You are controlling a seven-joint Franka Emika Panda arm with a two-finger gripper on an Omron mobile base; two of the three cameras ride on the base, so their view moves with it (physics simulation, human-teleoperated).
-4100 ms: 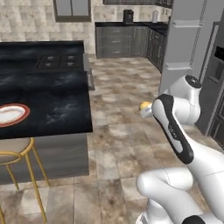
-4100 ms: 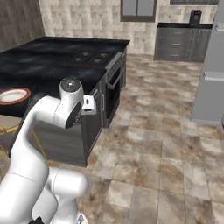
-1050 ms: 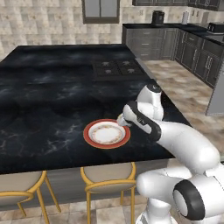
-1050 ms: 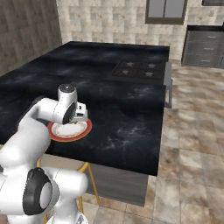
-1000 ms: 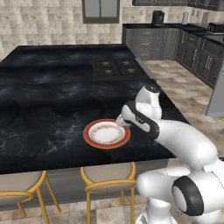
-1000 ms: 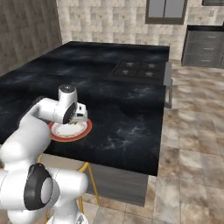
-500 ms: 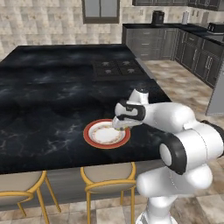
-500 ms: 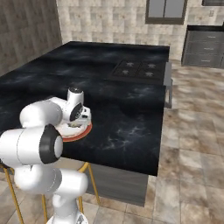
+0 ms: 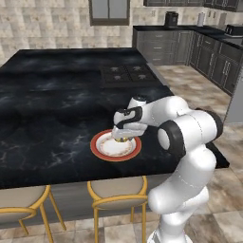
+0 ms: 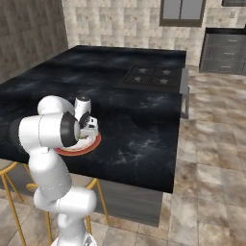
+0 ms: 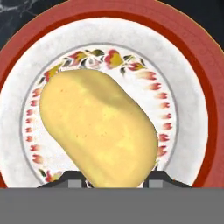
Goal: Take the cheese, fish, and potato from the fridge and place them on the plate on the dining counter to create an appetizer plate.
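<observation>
Yellowish-brown and smooth, the potato (image 11: 99, 131) sits between the fingers of the gripper (image 9: 122, 138), jaws narrowed on its lower end. It looks firm, rounded and likely slippery, so a grip across the short middle should hold best. Directly beneath the fingers lies the plate (image 11: 188, 57), red rim and flowered white centre, with nothing else visible on it, resting on the dining counter (image 9: 52, 118).

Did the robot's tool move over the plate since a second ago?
Yes. The tool, holding the potato, has moved left, from the plate's right rim to over it.
</observation>
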